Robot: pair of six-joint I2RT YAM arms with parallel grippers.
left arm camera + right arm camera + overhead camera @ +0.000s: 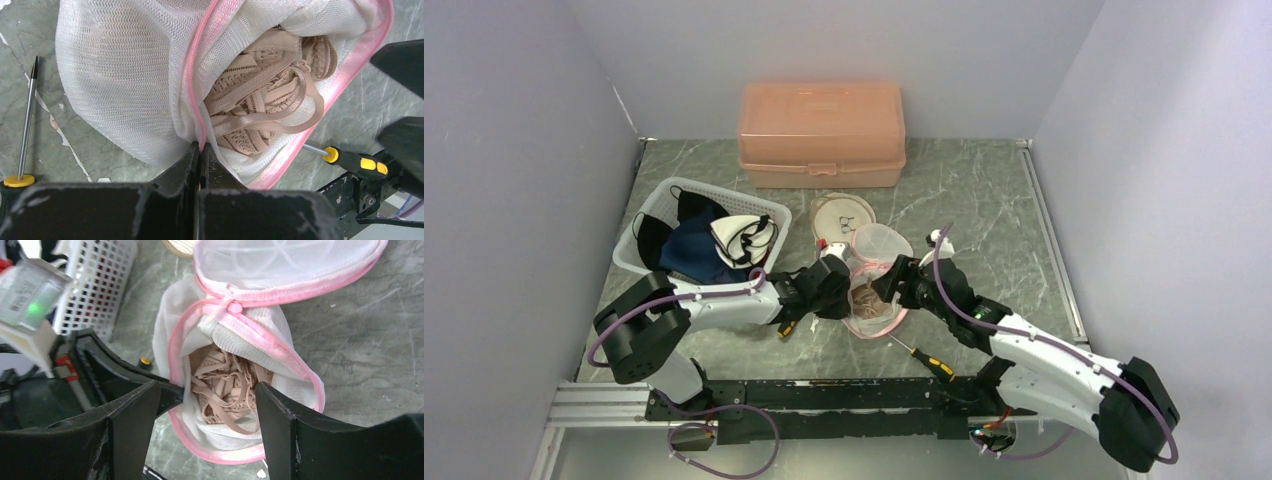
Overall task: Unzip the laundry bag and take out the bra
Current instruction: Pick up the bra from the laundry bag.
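The laundry bag (120,75) gapes unzipped; the bra (260,105) lies inside, not yet removed. The left tool (200,152) pinches the bag's rim, and the right tool (207,395) hovers spread above.

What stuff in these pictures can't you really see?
- The bra: left wrist view, mostly bunched inside the laundry bag; only straps and lace show.
- The yellow-patched screwdriver: left wrist view, its tip lies hidden under the bag.
- The basket: top view, clothes cover its bottom.
- The orange box: top view, its shut lid hides the inside.
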